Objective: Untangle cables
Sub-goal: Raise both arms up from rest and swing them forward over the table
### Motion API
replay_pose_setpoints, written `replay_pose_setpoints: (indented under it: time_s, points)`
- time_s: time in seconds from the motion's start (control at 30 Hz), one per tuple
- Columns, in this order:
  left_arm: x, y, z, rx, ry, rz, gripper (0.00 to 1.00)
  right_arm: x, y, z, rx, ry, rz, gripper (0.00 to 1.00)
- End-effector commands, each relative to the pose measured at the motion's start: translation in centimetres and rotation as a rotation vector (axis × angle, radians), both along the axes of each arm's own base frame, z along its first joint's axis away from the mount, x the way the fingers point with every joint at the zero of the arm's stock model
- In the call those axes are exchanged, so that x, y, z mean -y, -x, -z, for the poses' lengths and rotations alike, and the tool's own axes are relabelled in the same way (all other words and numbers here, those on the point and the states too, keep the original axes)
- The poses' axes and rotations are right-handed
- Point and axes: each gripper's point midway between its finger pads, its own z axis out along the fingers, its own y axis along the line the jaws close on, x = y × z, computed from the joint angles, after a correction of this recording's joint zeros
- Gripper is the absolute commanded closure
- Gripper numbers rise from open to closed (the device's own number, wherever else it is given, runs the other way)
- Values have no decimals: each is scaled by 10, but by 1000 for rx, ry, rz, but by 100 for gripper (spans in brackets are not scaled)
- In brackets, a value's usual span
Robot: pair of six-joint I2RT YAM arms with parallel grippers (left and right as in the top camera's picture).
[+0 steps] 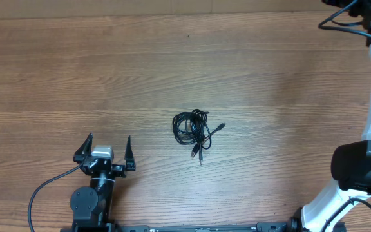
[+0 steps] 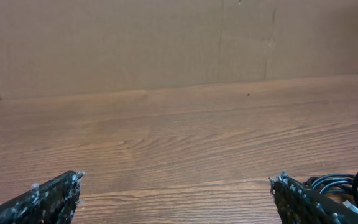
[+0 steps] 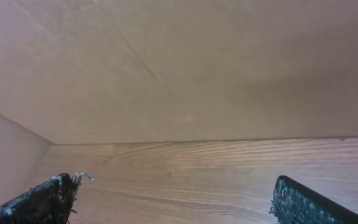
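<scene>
- Overhead: the cables [image 1: 194,131] lie in one small coil at the middle of the table [image 1: 108,64], with plug ends trailing toward 5 o'clock. The left gripper [image 1: 108,143], jaws spread wide and empty, has them at its 3 o'clock and looks the nearer arm.
- Left wrist: the cables [image 2: 347,186] show at 4 o'clock, beyond the right-hand finger and outside the gap.
- Right wrist: the right gripper [image 3: 176,183] gapes wide and empty, with only bare wood and a cardboard wall ahead and no cables.

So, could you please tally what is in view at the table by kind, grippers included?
Black cable bundle: 1 (strands too tangled to count apart)
Open grippers: 2 (left gripper, right gripper)
Total: 3
</scene>
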Motion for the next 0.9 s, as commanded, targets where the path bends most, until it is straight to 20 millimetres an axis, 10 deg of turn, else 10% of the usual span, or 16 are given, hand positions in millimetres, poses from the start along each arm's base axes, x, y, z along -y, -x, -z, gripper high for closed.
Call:
replay_pose_setpoints:
  time_s: [0.0,0.33,0.7,0.87]
  points:
    - [-13,0,1,2,8,-73,0,0,2,-15,-2,-58,37,0]
    - [-27,13,-97,387,26,-155,0,-2,6,-7,-71,-113,58,0]
    - [-36,92,-297,714,-256,-298,0,-6,1,-3,-73,-70,98,0]
    - [-23,63,-361,613,-320,-210,0,-8,-4,-2,-58,-27,140,0]
